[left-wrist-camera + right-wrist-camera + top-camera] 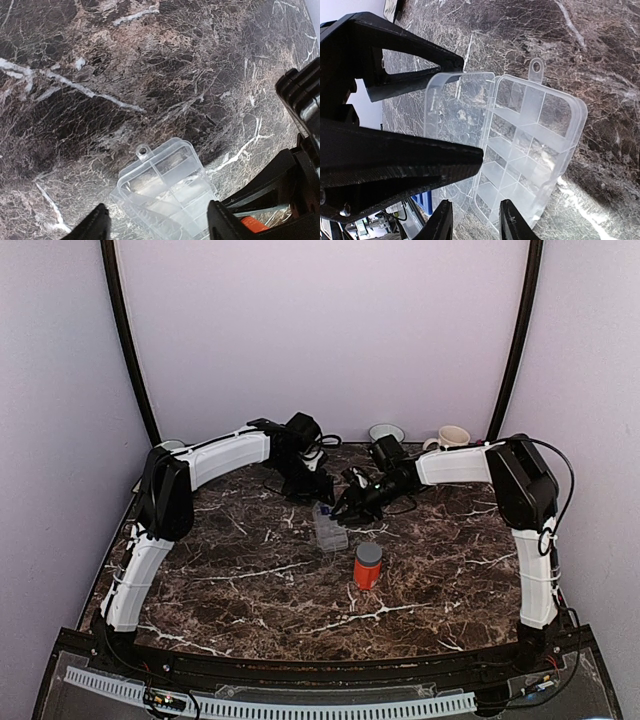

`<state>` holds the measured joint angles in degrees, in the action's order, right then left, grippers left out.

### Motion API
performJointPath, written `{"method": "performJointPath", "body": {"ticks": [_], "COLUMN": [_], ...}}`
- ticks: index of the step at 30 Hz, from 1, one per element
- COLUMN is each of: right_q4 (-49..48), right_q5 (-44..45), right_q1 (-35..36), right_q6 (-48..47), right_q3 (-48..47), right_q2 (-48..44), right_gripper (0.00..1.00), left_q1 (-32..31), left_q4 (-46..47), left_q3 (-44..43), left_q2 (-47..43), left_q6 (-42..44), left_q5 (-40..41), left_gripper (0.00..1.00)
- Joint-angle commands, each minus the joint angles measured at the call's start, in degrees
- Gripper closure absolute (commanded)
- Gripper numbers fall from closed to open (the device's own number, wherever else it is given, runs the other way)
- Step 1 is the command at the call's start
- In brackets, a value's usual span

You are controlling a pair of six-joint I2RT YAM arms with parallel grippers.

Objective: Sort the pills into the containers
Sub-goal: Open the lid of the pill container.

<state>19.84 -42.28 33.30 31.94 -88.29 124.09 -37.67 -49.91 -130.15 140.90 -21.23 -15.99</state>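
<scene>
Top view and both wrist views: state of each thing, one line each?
Organiser box: lying flat, looks empty.
Lid: lifted open.
Orange bottle: upright, capped.
Left end effector: open, straddling the box.
Right end effector: open, jaws either side of the lid; contact unclear.
Bowl: upright, contents not visible.
Mug: upright, contents not visible.
</scene>
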Motion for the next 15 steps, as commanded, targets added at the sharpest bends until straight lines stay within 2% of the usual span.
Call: {"method": "performJointPath", "body": {"ticks": [1,4,15], "right_q4": [-1.6,-1.7,-1.6], "right_q5": [-1.0,-1.0,-1.0], "right_q1": [0.5,0.6,0.7], "right_q6": [-0.4,-0.3,0.1], "right_q3": [-0.6,-0.6,-0.9], "right_q2": [0.6,0.8,2.8], "right_gripper": [0.68,0.68,0.68], "left_q1": [0.0,0.0,0.0], "left_q4": [-2.0,-1.8,0.1], "left_q3": [0.3,0.3,1.1], "left_q2": [-0.5,-0.5,-1.4], "left_q6": [0.9,0.9,1.2], "left_q5": [0.8,0.8,-0.2], "left_gripper": [0.36,0.42,0.46]}}
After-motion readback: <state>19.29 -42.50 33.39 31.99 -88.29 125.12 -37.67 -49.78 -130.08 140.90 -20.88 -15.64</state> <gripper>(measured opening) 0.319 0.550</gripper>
